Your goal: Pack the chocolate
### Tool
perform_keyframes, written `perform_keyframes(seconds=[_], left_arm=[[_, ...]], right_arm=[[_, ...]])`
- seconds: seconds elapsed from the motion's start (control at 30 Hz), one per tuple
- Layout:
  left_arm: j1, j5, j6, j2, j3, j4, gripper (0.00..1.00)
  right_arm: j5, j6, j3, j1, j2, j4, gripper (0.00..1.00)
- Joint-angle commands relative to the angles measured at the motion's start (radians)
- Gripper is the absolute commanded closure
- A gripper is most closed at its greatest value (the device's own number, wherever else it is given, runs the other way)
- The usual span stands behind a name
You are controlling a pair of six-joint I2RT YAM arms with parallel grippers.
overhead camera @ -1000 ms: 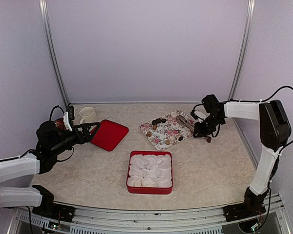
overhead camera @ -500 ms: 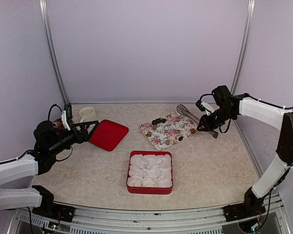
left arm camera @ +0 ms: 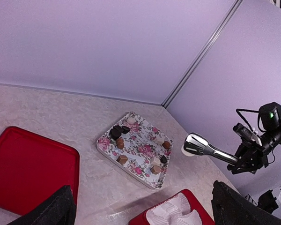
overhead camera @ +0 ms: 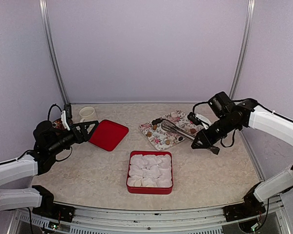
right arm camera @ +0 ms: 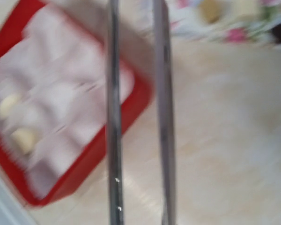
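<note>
The chocolate (left arm camera: 116,133) lies as small dark and tan pieces on the floral tray (overhead camera: 156,137), right of centre in the top view. Metal tongs (overhead camera: 178,130) slant over that tray, clamped by the right gripper (overhead camera: 202,141). Their arms stand apart, and their tips are cut off in the blurred right wrist view. Lower centre sits the red box (overhead camera: 150,191) of paper cups (overhead camera: 151,170). At left, the left gripper (overhead camera: 90,129) gapes wide beside the red lid (overhead camera: 110,135), with a mug (overhead camera: 87,113) behind.
</note>
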Motion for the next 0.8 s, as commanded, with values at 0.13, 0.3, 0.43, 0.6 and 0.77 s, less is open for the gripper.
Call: perform_keyframes(seconds=[0.13,0.3,0.43,0.6,0.77], left_arm=[[0.007,0.019,-0.015,-0.009,0.018,-0.009,0.01],[0.007,0.019,-0.007,-0.011,0.034,-0.035,0.01],[0.007,0.006,0.001,-0.035,0.038,-0.052,0.01],[0.007,0.016,-0.012,-0.028,0.035,-0.046,0.01],[0.007,0.015,-0.014,-0.036,0.032,-0.052,0.01]], right_arm=[[-0.072,0.133,-0.042,0.137,-0.212,-0.205,0.79],[-0.076,0.19,-0.099,0.226,-0.273,-0.283,0.8],[-0.064,0.227,-0.113,0.275,-0.297,-0.333,0.8],[-0.068,0.233,-0.123,0.33,-0.281,-0.356,0.8],[-0.048,0.233,-0.125,0.384,-0.226,-0.362,0.8]])
